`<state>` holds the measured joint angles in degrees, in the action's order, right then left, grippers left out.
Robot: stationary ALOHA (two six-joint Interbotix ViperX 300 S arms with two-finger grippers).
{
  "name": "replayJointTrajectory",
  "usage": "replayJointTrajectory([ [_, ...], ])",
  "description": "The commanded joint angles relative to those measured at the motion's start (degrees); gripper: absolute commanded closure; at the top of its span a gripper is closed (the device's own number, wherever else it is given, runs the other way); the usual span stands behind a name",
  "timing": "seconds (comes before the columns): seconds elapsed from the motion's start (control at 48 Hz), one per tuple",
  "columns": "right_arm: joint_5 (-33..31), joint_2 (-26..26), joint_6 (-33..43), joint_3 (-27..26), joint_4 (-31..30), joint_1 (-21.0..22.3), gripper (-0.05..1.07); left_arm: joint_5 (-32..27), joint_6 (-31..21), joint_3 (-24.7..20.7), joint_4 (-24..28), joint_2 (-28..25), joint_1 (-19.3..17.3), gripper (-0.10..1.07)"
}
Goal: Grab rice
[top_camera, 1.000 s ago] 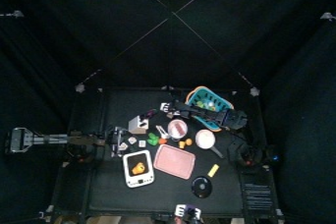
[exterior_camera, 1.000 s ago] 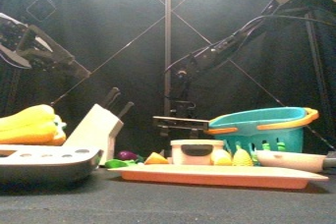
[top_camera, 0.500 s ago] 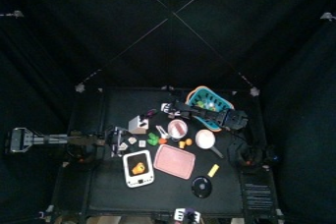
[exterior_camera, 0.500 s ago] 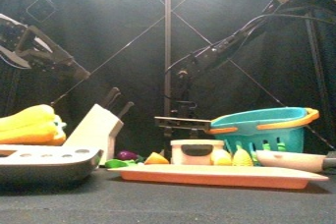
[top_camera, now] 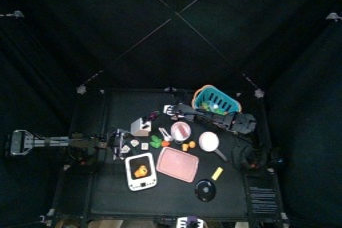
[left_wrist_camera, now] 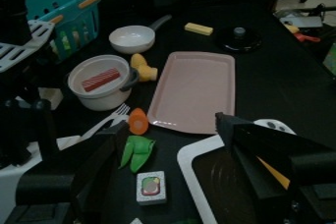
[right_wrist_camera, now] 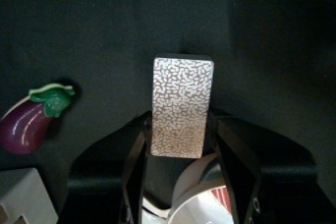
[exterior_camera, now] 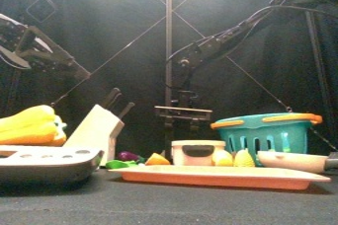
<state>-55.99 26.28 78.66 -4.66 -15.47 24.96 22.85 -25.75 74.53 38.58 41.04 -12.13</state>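
Right gripper (right_wrist_camera: 182, 174): you'd clamped the rice box (right_wrist_camera: 183, 105), lifted since a second ago.
Eggplant (right_wrist_camera: 33, 123): at its 9 o'clock.
Left gripper (left_wrist_camera: 168, 174): parted, idle.

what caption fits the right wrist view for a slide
Right gripper holding a speckled rectangular packet upright above the dark table, a toy eggplant lying off to one side.

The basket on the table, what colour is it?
Teal basket, clearest in the front view.

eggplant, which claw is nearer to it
Right. The right claw hangs just beside the eggplant, gripping a speckled packet. The left claw sits at the table's left side, farther off.
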Motion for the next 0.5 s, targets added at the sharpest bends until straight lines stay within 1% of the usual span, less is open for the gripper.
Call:
replayJointTrajectory([
  [0.0, -0.5, -3.8, -0.8, -1.6, -0.4, -0.4, 0.41, 0.2, 0.0, -0.4, -0.1, 0.3, -0.1, -0.05],
  [0.271, -1.3, -4.0, -1.8, -2.9, -0.8, -1.3, 0.42, 0.0, 0.0, -0.4, -0.2, 0.5, -0.1, -0.05],
  [0.479, -2.1, -6.3, -3.6, -4.4, -2.6, -2.4, 0.42, -0.6, 0.0, -0.4, -0.2, 0.5, -0.1, -0.05],
])
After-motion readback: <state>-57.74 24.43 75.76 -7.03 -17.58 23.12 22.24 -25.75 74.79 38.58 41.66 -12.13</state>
